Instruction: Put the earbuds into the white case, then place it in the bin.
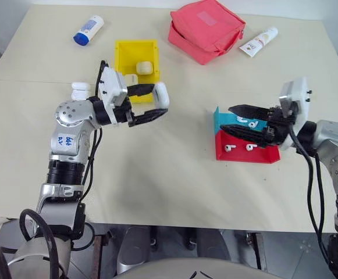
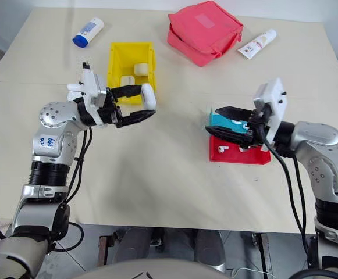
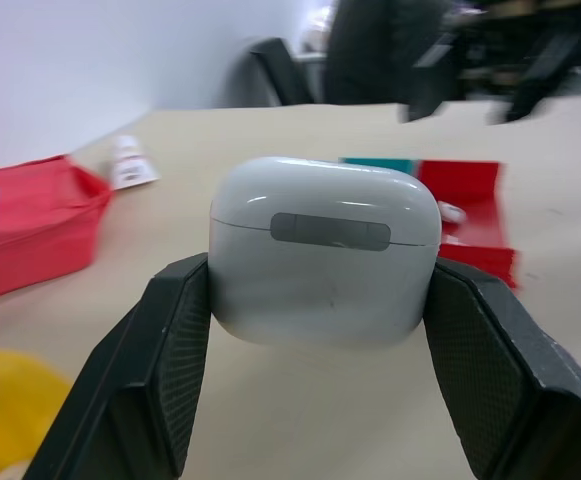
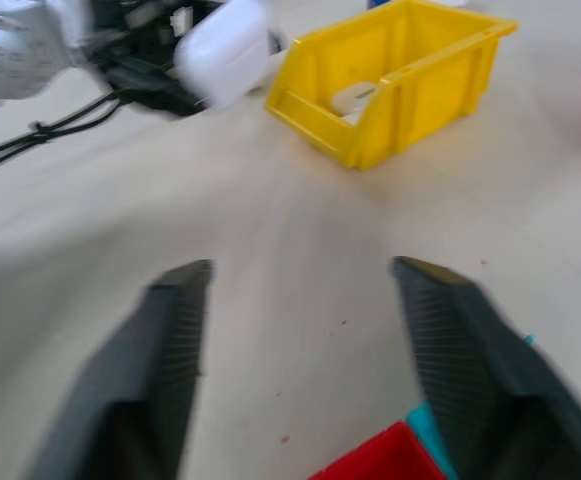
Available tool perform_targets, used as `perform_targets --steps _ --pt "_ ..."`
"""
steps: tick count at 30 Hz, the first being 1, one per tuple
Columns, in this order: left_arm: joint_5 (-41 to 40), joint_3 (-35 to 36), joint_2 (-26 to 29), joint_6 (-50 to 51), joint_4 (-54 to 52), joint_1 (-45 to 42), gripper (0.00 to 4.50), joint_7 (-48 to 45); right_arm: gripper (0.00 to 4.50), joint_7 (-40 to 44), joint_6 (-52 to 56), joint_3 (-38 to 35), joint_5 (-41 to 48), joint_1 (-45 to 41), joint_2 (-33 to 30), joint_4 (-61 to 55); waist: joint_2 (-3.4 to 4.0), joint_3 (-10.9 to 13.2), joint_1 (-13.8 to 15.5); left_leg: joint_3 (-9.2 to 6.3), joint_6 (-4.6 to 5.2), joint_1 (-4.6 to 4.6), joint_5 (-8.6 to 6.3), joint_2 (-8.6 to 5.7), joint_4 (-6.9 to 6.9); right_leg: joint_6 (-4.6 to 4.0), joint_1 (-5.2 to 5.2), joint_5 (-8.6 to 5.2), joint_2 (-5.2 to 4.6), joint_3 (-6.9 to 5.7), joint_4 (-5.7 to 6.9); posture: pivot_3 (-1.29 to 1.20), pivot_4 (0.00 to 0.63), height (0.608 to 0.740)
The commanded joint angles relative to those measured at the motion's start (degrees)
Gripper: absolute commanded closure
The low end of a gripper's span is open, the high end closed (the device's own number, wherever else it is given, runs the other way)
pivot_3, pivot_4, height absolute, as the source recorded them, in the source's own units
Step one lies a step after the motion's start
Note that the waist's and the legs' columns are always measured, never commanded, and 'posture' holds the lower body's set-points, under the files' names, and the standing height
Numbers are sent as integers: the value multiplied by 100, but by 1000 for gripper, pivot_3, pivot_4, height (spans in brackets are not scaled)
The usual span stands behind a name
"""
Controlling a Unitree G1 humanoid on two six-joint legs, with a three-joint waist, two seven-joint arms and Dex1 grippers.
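With its lid shut, the small glossy white rounded earbud case is clamped in the left end effector beside the bright yellow rectangular plastic bin, so only binning looks left, while the right end effector is spread apart and empty.

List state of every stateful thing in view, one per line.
white case: lid shut, held above the table
left gripper: shut on white case
right gripper: open, nothing between its fingers
bin: holds other white cases
red tray: earbuds lying in it
blue tray: earbuds lying in it
red pouch: open or shut unclear
bottle: lying down, blue cap on
tube: lying down
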Motion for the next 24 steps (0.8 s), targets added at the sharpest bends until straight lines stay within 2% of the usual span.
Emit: perform_targets --steps 1,8,13,15,18,24 --pt "102 383 45 -342 742 -518 1680 515 97 147 -148 -314 219 107 -30 -135 0 0 7 2 0 0 0 0 0 0 0 0 0 0 -1 0 150 740" --pt "630 431 123 -1137 2954 -1589 1680 1100 42 -271 -226 -489 268 189 188 -322 -2 1 71 6 0 0 0 -4 1 1 -1 0 -2 -2 0 0 150 740" --pt "893 405 80 -1554 4054 -2119 1680 1301 42 -516 -204 -517 271 312 230 -494 -4 2 84 7 2 -2 -1 -7 0 3 -4 1 -3 -6 -1 0 150 740" --pt "955 416 19 -1679 4374 -2255 947 1354 0 -581 -212 -500 258 325 234 -503 -5 3 83 7 2 -3 -1 -8 0 3 -4 2 -3 -7 -1 0 150 740" --pt "983 444 -85 -1899 4604 -2382 115 1313 0 -615 -235 -405 204 268 213 -457 -5 3 76 8 2 -3 -1 -7 0 4 -5 2 -3 -7 -1 0 150 740" --pt "732 550 -56 -2115 4075 -2262 27 728 0 -487 -360 -296 70 47 169 -257 -5 3 56 14 2 -2 -1 -5 1 4 -8 2 -2 -7 0 0 150 740"
